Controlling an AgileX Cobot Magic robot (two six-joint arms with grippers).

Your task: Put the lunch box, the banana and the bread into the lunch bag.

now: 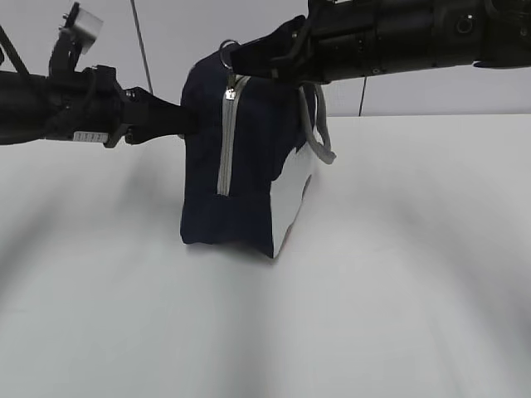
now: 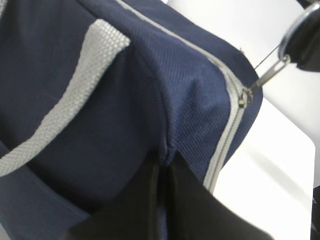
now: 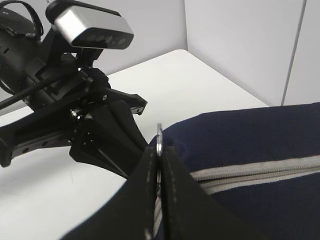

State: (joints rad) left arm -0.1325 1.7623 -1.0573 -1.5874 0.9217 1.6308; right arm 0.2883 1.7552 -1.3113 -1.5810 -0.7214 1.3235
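Black fingers of the right gripper [image 3: 159, 200] press together on the metal ring [image 1: 228, 50] of the zipper pull, the thin ring caught edge-on between the two pads in the right wrist view. From the ring a small silver pull tab [image 2: 267, 75] hangs down to the slider [image 2: 244, 97], which sits at the top corner of the lunch bag [image 1: 241, 166], where the grey zipper [image 1: 225, 149] bends from the top face down the near end. The zipper looks closed below the slider but parted along the top.

On the opposite side, the left gripper [image 2: 162, 190] is clamped on a fold of navy fabric at the bag's end, its two dark fingers closed tightly with the cloth pinched between them. In the exterior view this arm comes in level from the left and meets the bag about halfway up its height.

Held between both grippers, the bag stands upright on the white desk [image 1: 398, 315], near the middle and toward the far edge. A grey webbing handle [image 2: 65, 100] lies across its navy side in the left wrist view, and another handle loop [image 1: 319, 133] droops over the right side above the white side panel [image 1: 290, 199]. Lunch box, banana and bread are not visible in any view.
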